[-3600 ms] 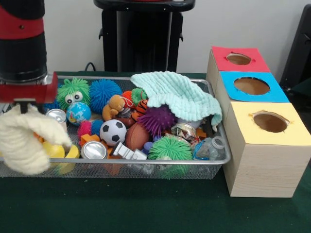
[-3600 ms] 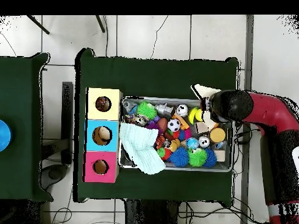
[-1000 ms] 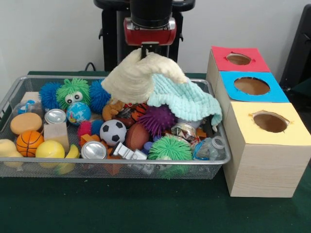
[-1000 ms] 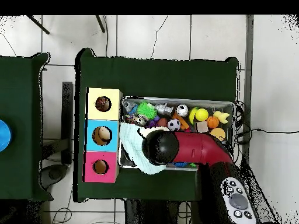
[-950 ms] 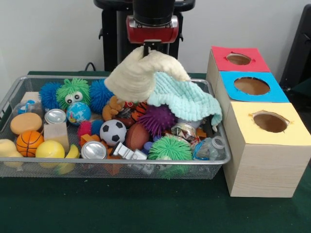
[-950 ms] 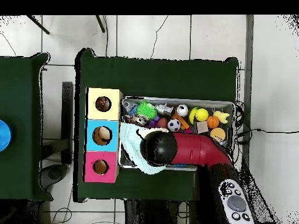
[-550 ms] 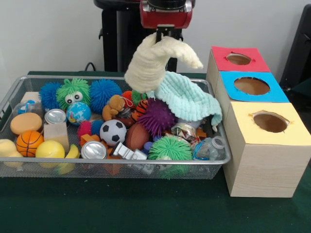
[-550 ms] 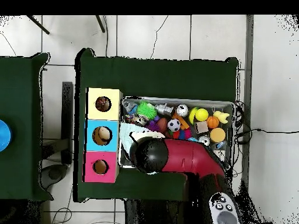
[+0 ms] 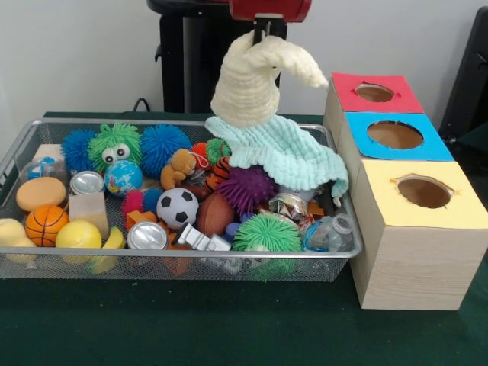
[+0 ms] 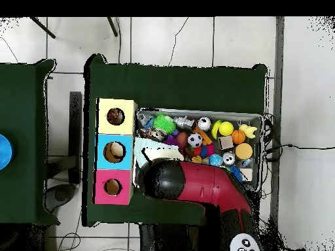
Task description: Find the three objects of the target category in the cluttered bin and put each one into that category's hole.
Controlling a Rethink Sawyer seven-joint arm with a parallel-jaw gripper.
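You see the gripper [image 9: 263, 29] at the top edge, clenched on a cream cloth [image 9: 255, 80] that hangs above the mint cloth [image 9: 290, 152] at the right end of the wire bin [image 9: 191, 255]. Beside the bin stands the box with the red hole [image 9: 374, 92], blue hole [image 9: 395, 135] and yellow hole [image 9: 424, 191]

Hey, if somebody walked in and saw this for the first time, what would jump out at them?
First, the cream cloth dangling from the gripper at the top of the front view, hanging above the mint cloth draped over the wire bin's right end. Next, the bin itself, crammed with bright spiky balls, toy balls and cans. Beside it stands a row of three boxes topped red, blue and yellow, each with a round hole.
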